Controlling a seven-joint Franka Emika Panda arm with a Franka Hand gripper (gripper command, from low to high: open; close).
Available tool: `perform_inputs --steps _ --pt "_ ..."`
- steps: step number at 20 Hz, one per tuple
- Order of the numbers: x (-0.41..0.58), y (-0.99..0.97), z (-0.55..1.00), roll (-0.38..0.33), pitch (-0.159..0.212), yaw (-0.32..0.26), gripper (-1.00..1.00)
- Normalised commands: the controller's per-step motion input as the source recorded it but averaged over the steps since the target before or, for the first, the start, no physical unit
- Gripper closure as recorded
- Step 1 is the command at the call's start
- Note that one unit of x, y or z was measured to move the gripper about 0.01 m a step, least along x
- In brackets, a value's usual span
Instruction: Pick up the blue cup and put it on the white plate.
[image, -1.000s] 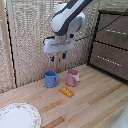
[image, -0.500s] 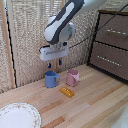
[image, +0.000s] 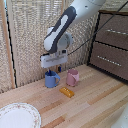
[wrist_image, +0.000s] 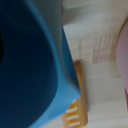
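Wooden table: jaws, wide open, sit at the glossy blue mug; grasping comes next, then the round white plate.

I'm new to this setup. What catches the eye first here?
The white arm bends down with its claw right above the blue cup at the back of the wooden table. A pink mug stands beside the cup, a small orange block before them. The white plate lies apart, at the exterior view's lower left.

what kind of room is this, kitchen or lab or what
Probably a home-style test setup: a wooden tabletop with mugs and a white plate, a woven bamboo blind behind, and a dark drawer cabinet.
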Motion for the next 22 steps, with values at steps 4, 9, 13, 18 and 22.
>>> perform_inputs --steps 4,9,13,18,22 --pt "0.0 -0.16 -0.2 0.0 0.03 0.073 1.0" --pt "0.0 0.03 -0.07 -0.013 0.053 0.0 1.0" --pt "0.003 0.07 -0.08 -0.01 0.017 -0.012 1.0" --pt "-0.062 0.16 0.0 -0.002 0.005 -0.039 1.0" --pt "-0.182 0.17 0.26 0.0 0.0 -0.011 1.0"
